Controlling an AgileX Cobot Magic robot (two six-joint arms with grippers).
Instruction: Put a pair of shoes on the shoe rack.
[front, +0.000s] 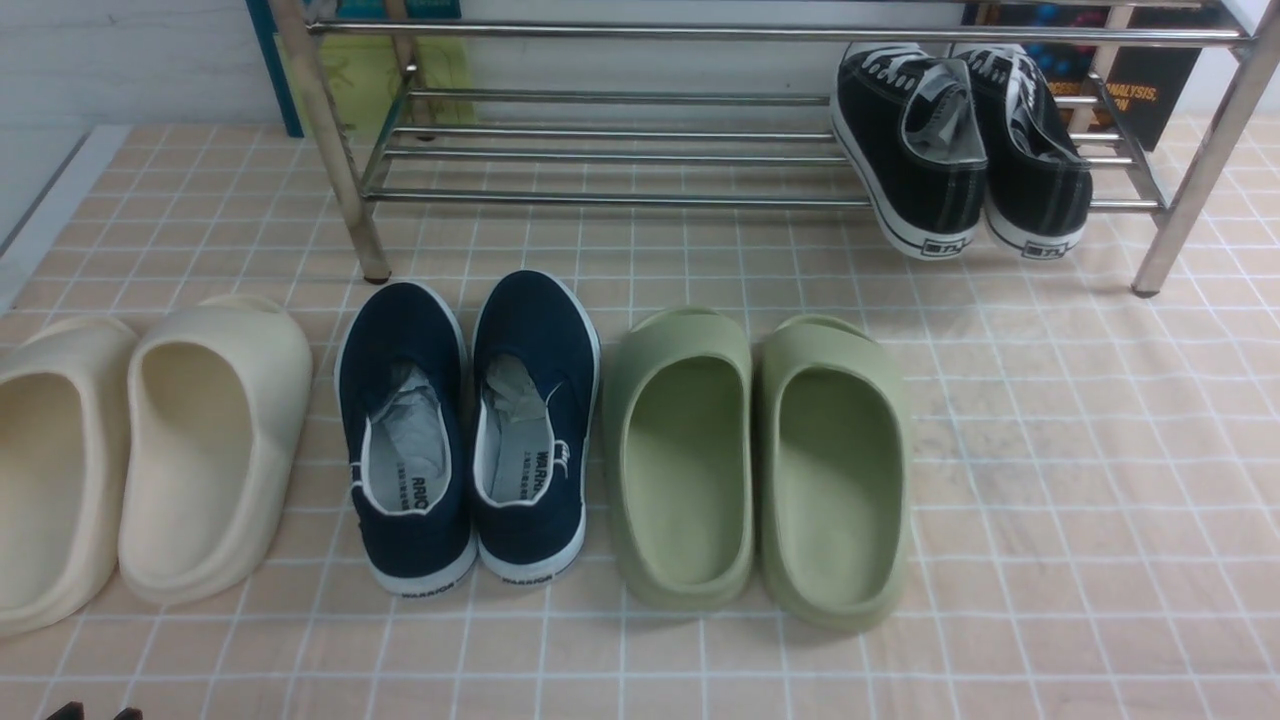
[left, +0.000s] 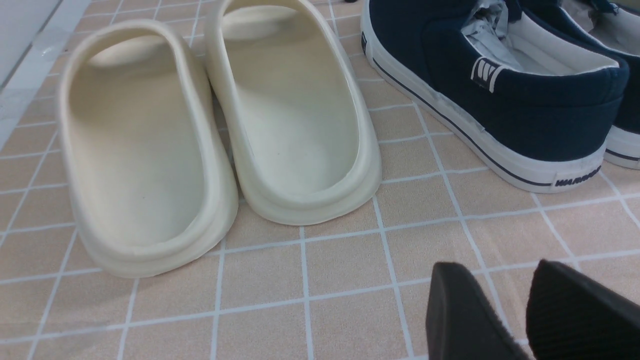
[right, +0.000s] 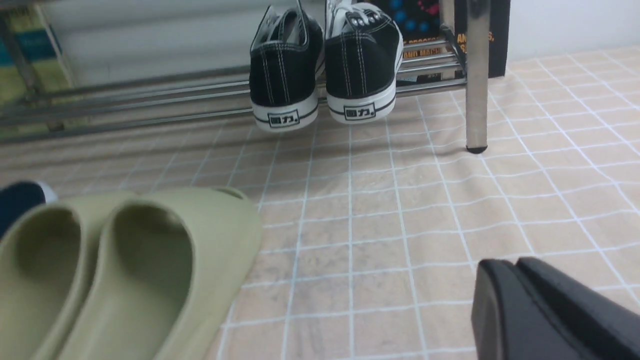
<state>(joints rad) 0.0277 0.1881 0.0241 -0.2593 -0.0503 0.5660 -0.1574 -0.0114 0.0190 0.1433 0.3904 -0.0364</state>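
Observation:
The pair of black sneakers, one (front: 915, 150) beside the other (front: 1035, 150), rests side by side on the lower bars at the right end of the chrome shoe rack (front: 620, 198). Their heels hang over the front bar. They also show in the right wrist view (right: 285, 75), (right: 362, 65). My left gripper (left: 500, 274) hovers low over the tiled floor near the navy slip-ons, its fingers a little apart and empty. Its tips just show at the bottom left of the front view (front: 95, 712). My right gripper (right: 510, 267) is shut and empty over the floor, well in front of the sneakers.
On the floor in front of the rack stand cream foam slippers (front: 210, 440), navy slip-ons (front: 470, 420) and green foam slippers (front: 760, 450). The rack's right front leg (front: 1195, 180) stands near the sneakers. Books lean behind the rack (front: 1150, 100).

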